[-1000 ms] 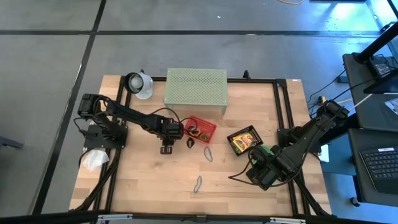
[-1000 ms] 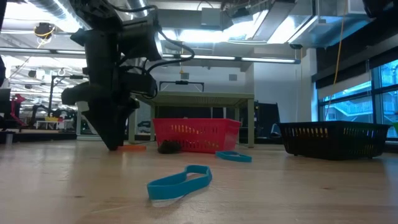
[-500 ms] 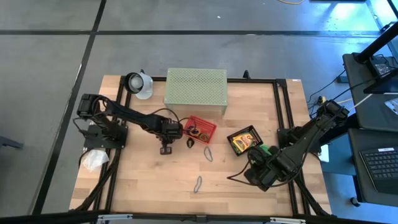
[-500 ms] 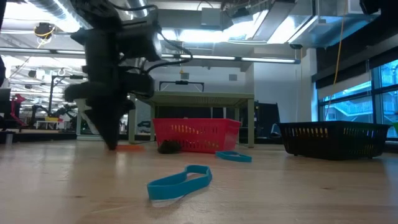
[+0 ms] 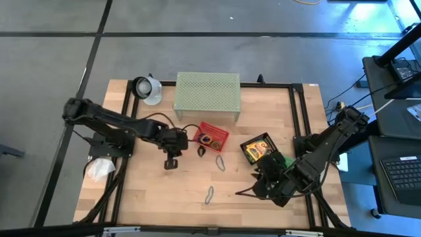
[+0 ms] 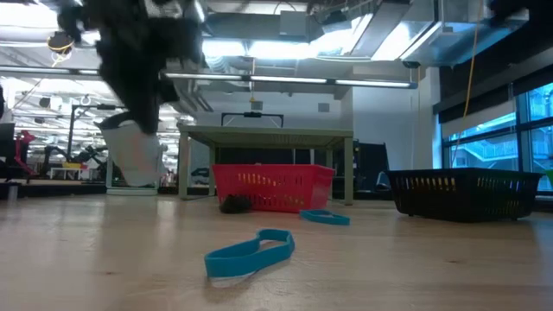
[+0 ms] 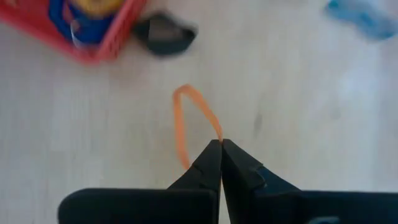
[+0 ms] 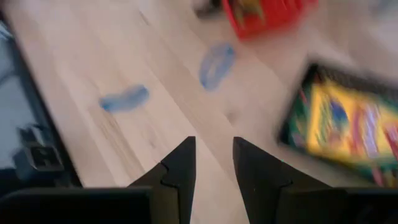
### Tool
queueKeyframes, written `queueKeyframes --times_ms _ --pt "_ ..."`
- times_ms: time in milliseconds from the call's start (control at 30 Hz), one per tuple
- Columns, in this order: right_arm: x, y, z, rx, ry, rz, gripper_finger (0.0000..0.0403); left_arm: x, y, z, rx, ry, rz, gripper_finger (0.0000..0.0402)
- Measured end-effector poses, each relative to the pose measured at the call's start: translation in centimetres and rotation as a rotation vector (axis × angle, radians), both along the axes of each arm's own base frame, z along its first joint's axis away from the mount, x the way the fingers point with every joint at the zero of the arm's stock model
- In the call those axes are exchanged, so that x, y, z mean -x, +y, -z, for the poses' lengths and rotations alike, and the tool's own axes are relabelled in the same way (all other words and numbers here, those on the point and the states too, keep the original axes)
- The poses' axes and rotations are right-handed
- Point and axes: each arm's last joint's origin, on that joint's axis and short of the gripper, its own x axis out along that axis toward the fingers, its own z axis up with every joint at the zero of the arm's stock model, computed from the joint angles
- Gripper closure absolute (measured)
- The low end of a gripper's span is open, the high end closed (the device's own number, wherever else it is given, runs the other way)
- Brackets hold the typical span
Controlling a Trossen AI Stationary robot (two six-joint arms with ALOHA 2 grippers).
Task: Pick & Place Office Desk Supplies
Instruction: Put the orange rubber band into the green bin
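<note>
My left gripper [image 7: 221, 144] is shut on a thin orange loop [image 7: 181, 118], above the table just near-left of the red basket [image 5: 212, 136]. In the low view it is a dark blur high up [image 6: 130, 78]. A black clip [image 5: 199, 152] lies beside the basket. Two blue loops [image 5: 221, 162] [image 5: 210, 194] lie flat on the wood. The black tray [image 5: 258, 148] holds yellow-and-green boxes [image 8: 348, 127]. Near-left of that tray, my right gripper [image 8: 214, 155] hangs open over bare wood with nothing between its fingers. My left gripper pinches one end of the orange loop [image 7: 217, 134] between its two fingertips. The fingers come from above, pointing steeply down. The rest of the loop reaches out past the fingertips, slack. The low view shows no orange left on the table.
The pale green perforated shelf [image 5: 207, 93] stands at the far middle, with a white roll [image 5: 146, 89] to its left. A white wad [image 5: 99, 169] lies by the left arm's base. Bare wood lies between the two arms, around the blue loops.
My left gripper has risen from the table beside the red basket and drifted a little toward the left edge. It has taken up the orange loop that lay at its fingertips. My right gripper has turned its wrist and shifted slightly toward the near-left.
</note>
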Motion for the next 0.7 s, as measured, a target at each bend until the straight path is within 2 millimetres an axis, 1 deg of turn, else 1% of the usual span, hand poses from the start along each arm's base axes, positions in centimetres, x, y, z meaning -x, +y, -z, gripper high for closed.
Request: queueKeyframes --times_ms 167,300,433,500,700 --pt "-1.9 0.8 -0.8 0.142 -0.212 -0.105 0.0295 0.3 -1.2 -3.1 0.038 -0.17 0.033 0.04" --pt "-3.9 1.6 -0.8 0.229 -0.294 -0.212 0.0295 0.3 -2.0 -4.8 0.063 -0.293 0.062 0.04" --pt "-6.2 1.7 -0.2 0.276 -0.338 -0.262 0.0294 0.2 -2.6 -5.6 0.085 -0.376 0.088 0.04" --pt "-7.5 1.6 0.2 0.295 -0.355 -0.289 0.0287 0.2 -3.0 -5.9 0.093 -0.403 0.1 0.04" --pt "-11.5 0.9 1.4 0.286 -0.444 -0.376 0.024 -0.2 -3.7 -6.4 0.114 -0.479 0.125 0.04"
